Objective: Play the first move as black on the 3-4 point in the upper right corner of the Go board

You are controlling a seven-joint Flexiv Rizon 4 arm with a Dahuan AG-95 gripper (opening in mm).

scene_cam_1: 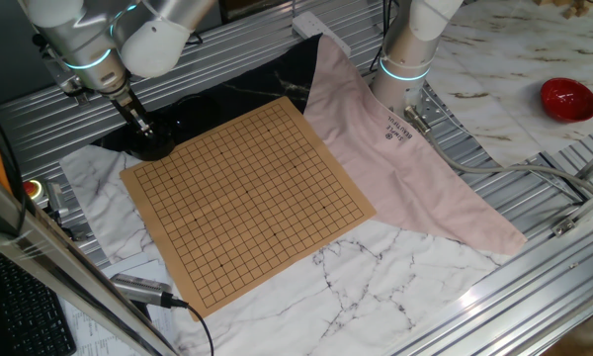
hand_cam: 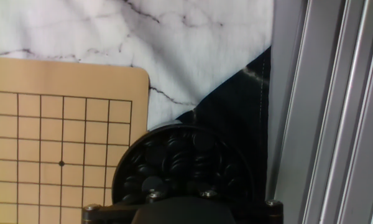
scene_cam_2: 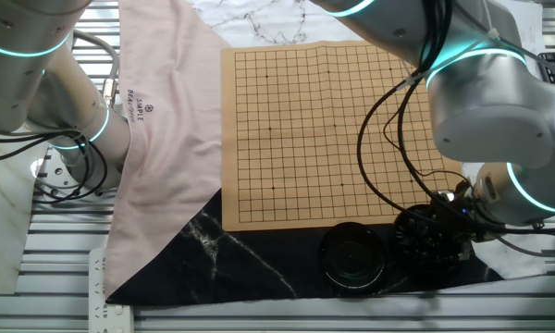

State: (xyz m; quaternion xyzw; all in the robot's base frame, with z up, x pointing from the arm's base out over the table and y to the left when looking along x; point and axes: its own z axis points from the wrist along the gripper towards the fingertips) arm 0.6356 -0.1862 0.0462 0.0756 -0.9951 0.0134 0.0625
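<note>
- A robotics lab or research test bench, not a home or shop.
- The work surface is a frame of ribbed aluminium rails (scene_cam_1: pixel 534 297), bare along the bottom and right of one fixed view.
- Marble-patterned sheets (scene_cam_1: pixel 376 282) and a pink cloth (scene_cam_1: pixel 395 158) are draped over the rails as a makeshift tabletop.
- Two grey robot arms with glowing teal rings stand at the upper left (scene_cam_1: pixel 99 40) and upper centre (scene_cam_1: pixel 415 40).
- Loose black cables (scene_cam_2: pixel 388 139) loop across the other fixed view's right side.
- A keyboard (scene_cam_1: pixel 20 307) sits at the lower left.

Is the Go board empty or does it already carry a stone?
Empty. The Go board shows only bare grid; black stones still sit in their bowl.
</note>
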